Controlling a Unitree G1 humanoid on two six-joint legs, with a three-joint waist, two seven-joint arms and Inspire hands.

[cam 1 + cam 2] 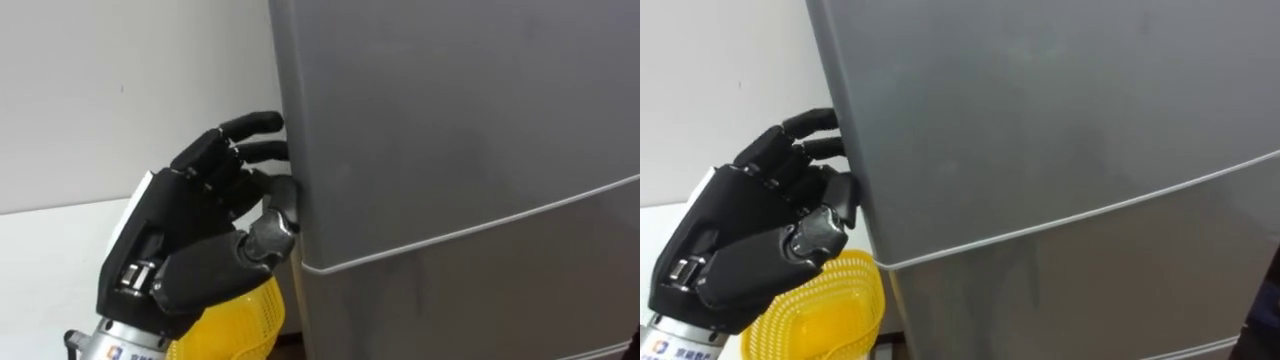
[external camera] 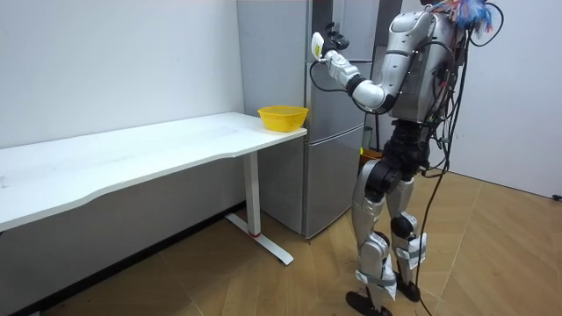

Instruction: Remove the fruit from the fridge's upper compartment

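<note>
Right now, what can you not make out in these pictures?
Inside of the fridge: hidden by the shut upper door, every view.
Left hand, its hold on the door: the door's edge hides it in both eye views; too small in the room view.
Yellow bowl: the hand covers part, the bottom edge cuts it, eye views.

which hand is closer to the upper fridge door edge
Left. The left hand is right against the upper fridge door's left edge; where the right hand is I cannot tell.
</note>
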